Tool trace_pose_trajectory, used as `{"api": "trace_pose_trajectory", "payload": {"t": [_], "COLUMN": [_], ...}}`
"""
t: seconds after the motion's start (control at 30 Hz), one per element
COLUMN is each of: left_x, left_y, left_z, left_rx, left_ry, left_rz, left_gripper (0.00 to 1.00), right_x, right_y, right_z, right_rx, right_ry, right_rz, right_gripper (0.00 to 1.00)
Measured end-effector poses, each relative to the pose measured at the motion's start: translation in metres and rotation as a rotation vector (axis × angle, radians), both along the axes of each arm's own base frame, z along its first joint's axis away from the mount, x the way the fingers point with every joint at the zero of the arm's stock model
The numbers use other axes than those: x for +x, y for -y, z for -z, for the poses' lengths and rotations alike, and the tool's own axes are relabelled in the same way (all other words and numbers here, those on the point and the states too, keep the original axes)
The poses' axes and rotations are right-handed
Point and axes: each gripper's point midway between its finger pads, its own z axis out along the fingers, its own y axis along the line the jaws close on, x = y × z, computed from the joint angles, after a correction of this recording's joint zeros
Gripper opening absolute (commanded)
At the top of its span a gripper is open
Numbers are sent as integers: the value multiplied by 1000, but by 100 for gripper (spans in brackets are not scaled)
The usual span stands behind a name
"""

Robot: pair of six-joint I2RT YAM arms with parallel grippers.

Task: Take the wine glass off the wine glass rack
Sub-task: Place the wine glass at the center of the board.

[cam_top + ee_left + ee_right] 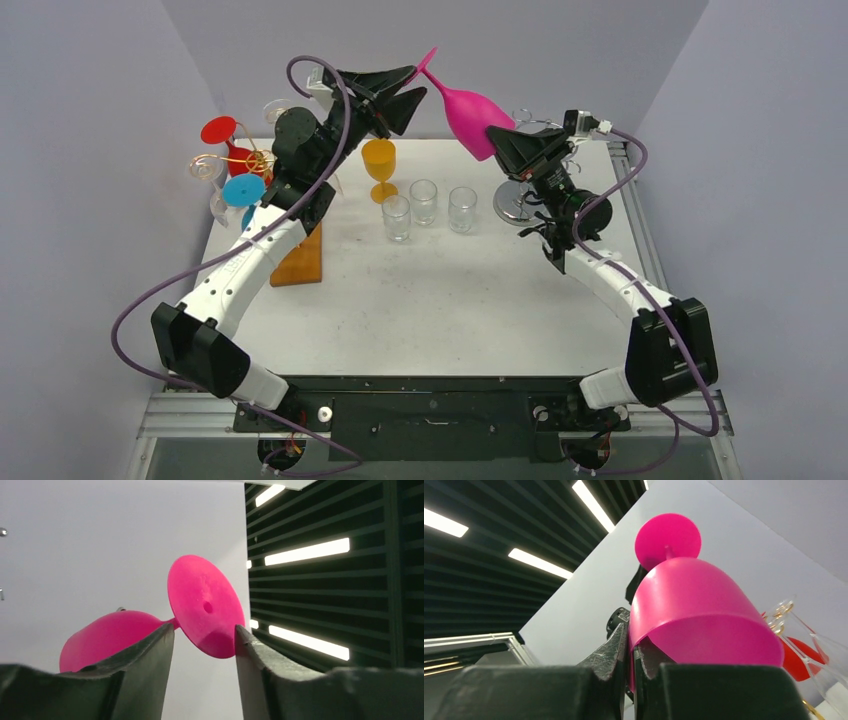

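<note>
One pink plastic wine glass [468, 118] hangs tilted aloft: right gripper [630, 645] clamped on its bowl rim; left gripper [204, 630] jaws apart, flanking its round foot.

The magenta wine glass [472, 120] is aloft and tilted, foot at upper left, bowl at lower right. The gold-wire wine glass rack [300, 262], on a wooden base, stands well apart to the left.

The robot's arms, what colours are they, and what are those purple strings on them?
Both the left arm and the right arm have white tube-like sections joined by chunky black parts. The strings are purple cables, one looping along each arm. The left end effector and right end effector are black, each with two pointed, wedge-shaped fingers.
</note>
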Motion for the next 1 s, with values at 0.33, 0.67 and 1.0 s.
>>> {"api": "trace_pose_trajectory", "payload": {"t": [0.33, 0.67, 1.0], "left_x": [-5, -24, -50], "left_y": [10, -24, -60], "left_z": [38, 75, 87], "left_rx": [176, 485, 870], "left_ry": [19, 54, 181], "left_rz": [0, -125, -231], "left_gripper": [96, 96, 96], "right_x": [6, 29, 21], "right_y": [5, 23, 42], "right_z": [6, 24, 86], "right_rx": [-121, -482, -963], "right_ry": [-99, -285, -478], "right_rz": [103, 350, 451], "right_gripper": [0, 0, 0]}}
